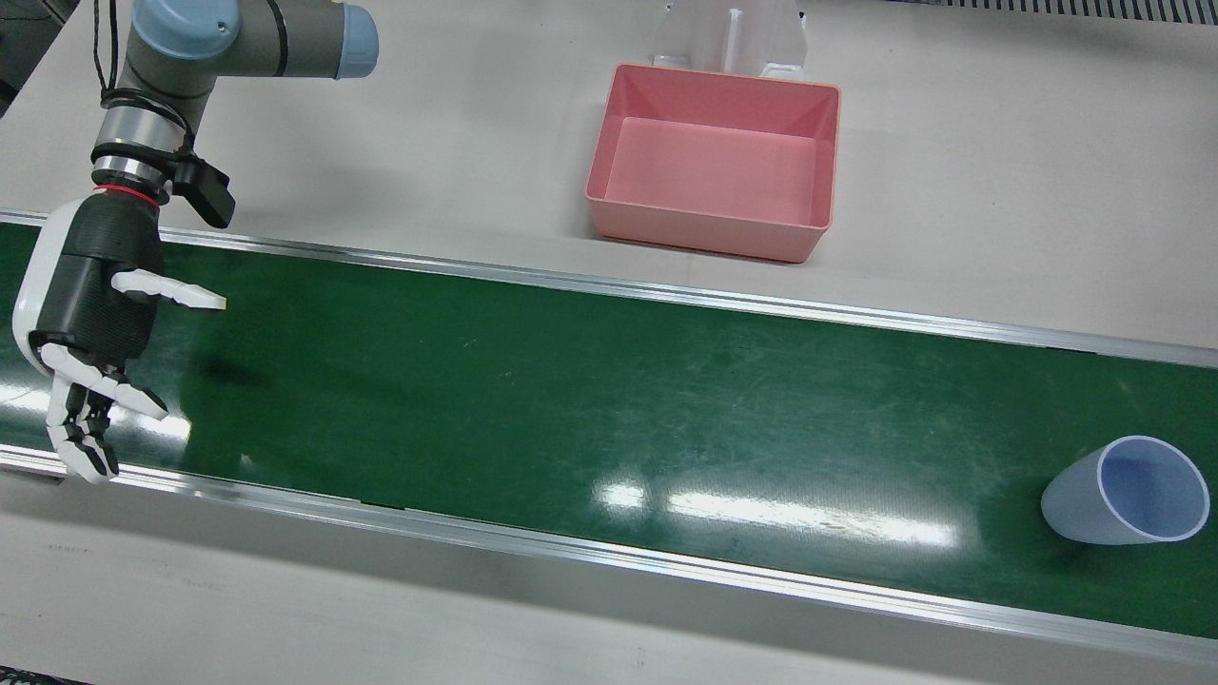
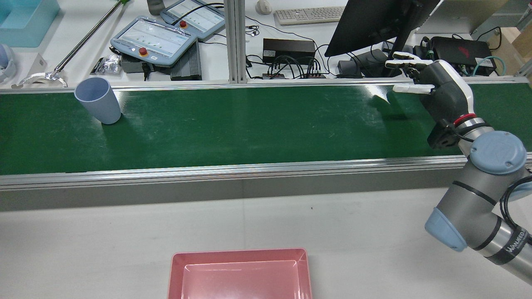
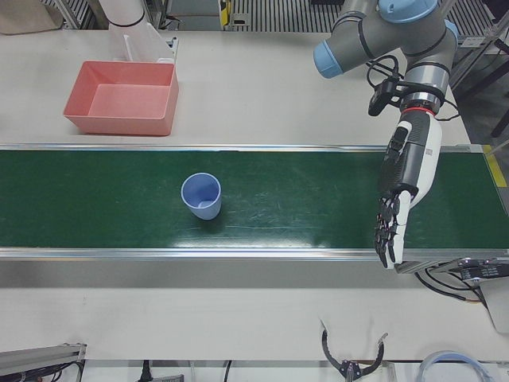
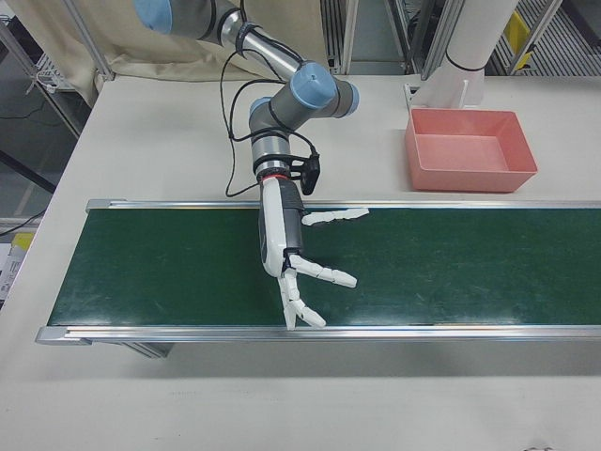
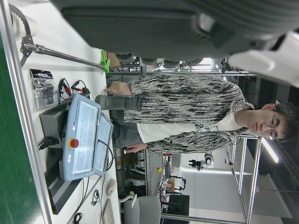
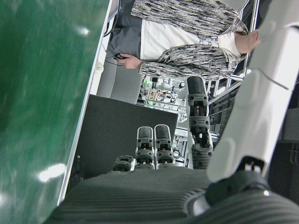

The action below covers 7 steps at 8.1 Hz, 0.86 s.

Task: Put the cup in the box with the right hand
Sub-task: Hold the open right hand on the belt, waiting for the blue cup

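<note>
A pale blue cup (image 1: 1128, 499) stands upright on the green belt (image 1: 571, 400), at the far right of the front view and the left of the rear view (image 2: 98, 101); it also shows in the left-front view (image 3: 202, 196). The empty pink box (image 1: 704, 228) sits on the white table beside the belt, also in the rear view (image 2: 239, 255). My right hand (image 1: 90, 323) is open and empty over the belt's other end, far from the cup; the right-front view (image 4: 286, 249) shows its fingers spread. My left hand (image 3: 402, 187) is open and empty over the belt, to the right of the cup in the left-front view.
A white stand (image 1: 728, 38) is behind the box. Teach pendants (image 2: 153, 41), a monitor (image 2: 374, 20) and cables lie beyond the belt's far rail. A person (image 5: 187, 112) stands there. The belt has raised metal rails (image 1: 609, 552).
</note>
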### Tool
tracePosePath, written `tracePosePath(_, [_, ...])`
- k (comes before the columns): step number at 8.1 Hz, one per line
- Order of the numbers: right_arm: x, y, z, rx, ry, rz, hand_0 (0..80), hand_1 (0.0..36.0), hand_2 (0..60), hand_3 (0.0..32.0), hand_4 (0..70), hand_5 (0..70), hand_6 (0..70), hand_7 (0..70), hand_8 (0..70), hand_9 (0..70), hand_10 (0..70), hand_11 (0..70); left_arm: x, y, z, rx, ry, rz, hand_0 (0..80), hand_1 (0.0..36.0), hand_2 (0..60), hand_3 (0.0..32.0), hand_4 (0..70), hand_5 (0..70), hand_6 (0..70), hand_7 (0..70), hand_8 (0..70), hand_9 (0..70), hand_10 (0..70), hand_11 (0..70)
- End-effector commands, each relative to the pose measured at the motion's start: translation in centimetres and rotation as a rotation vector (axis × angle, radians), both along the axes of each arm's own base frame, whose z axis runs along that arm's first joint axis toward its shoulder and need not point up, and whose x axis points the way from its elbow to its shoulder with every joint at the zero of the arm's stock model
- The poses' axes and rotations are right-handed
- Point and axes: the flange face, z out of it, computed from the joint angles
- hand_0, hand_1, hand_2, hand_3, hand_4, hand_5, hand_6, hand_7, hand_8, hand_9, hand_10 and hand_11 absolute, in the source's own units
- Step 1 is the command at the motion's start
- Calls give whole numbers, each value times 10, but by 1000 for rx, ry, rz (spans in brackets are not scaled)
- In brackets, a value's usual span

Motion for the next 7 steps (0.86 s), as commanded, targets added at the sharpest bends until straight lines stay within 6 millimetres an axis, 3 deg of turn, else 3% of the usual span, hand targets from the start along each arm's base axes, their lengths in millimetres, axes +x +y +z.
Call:
tracePosePath(1, [-14, 0, -1, 10, 15, -9, 545, 154, 34, 0, 309, 58, 67, 243, 102, 193, 29, 58, 0, 0, 1, 0, 0, 0, 0, 0, 0, 0, 0, 0, 0, 0, 0, 0, 0, 0])
tracePosePath(2, [-16, 0, -2, 13, 26, -11, 548, 153, 31, 0, 286, 61, 65, 232, 101, 190, 36, 68, 0, 0, 0, 1, 1, 0, 0, 0, 0, 0, 0, 0, 0, 0, 0, 0, 0, 0])
tracePosePath(3, [-20, -4, -3, 12, 30, -14, 543, 182, 110, 0, 221, 64, 63, 213, 99, 182, 41, 78, 0, -1, -1, 3, 0, 0, 0, 0, 0, 0, 0, 0, 0, 0, 0, 0, 0, 0])
tracePosePath(4, [-21, -5, -3, 13, 48, -14, 570, 172, 50, 0, 244, 67, 63, 211, 98, 180, 40, 77, 0, -1, -1, 2, 0, 0, 0, 0, 0, 0, 0, 0, 0, 0, 0, 0, 0, 0])
tracePosePath(7, [-22, -5, -2, 16, 91, -14, 594, 176, 24, 0, 230, 73, 62, 198, 95, 173, 39, 77, 0, -1, -1, 2, 0, 0, 0, 0, 0, 0, 0, 0, 0, 0, 0, 0, 0, 0])
